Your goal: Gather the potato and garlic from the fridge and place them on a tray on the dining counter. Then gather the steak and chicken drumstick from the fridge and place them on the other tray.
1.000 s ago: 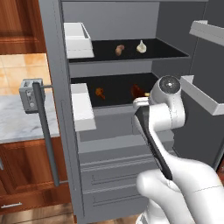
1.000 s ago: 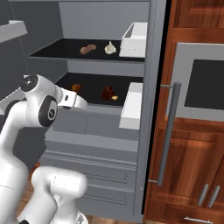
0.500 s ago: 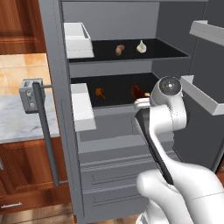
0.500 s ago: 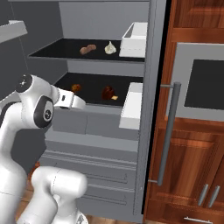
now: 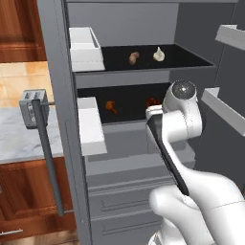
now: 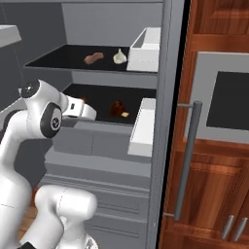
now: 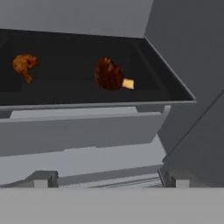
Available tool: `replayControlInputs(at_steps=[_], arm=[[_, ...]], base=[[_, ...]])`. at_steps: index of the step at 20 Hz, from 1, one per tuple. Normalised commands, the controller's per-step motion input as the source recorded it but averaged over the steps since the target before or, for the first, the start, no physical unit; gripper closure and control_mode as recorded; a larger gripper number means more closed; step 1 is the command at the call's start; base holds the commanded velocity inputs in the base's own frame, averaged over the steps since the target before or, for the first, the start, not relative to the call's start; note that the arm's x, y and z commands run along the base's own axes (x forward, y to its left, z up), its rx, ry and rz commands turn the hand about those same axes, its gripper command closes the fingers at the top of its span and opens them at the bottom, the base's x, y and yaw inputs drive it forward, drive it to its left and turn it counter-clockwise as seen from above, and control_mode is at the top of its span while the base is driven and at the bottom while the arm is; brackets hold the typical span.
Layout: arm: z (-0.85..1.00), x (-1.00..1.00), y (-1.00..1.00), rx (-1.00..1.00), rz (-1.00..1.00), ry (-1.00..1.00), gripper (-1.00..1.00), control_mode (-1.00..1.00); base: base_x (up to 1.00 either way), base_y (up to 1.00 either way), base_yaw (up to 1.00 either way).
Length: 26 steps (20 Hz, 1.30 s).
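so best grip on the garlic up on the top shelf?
Take the garlic across its round lower body, coming in level from the open front of the fridge. Its pointed top stands upright and tapers, so gripping there would likely slip. The potato lies apart, leaving side clearance.

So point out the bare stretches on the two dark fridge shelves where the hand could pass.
On the upper shelf, the free room lies right of the garlic; the garlic and the brown potato sit close together. On the lower shelf, there is a bare stretch between the drumstick and the steak, and more right of the steak.
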Motion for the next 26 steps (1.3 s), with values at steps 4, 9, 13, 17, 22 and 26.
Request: replayControlInputs(at_steps=[4,9,13,17,22,26], arm=[[0.00,0.00,0.00,0.00,0.00,0.00,-1.00,1.00],[0.00,0.00,0.00,0.00,0.00,0.00,-1.00,1.00],[0.00,0.00,0.00,0.00,0.00,0.00,-1.00,1.00],[-0.08,0.07,-0.09,0.00,0.01,0.00,-1.00,-1.00],[-0.45,0.02,-0.40,0.00,0.13,0.00,-1.00,-1.00],[-0.27,0.21,-0.21,0.00,0.20,0.00,-1.00,-1.00]], base=[[0.41,-0.27,0.00],[0.54,-0.19,0.01],[0.51,-0.17,0.03],[0.25,-0.17,0.03],[0.00,0.00,0.00],[0.00,0.00,0.00]])
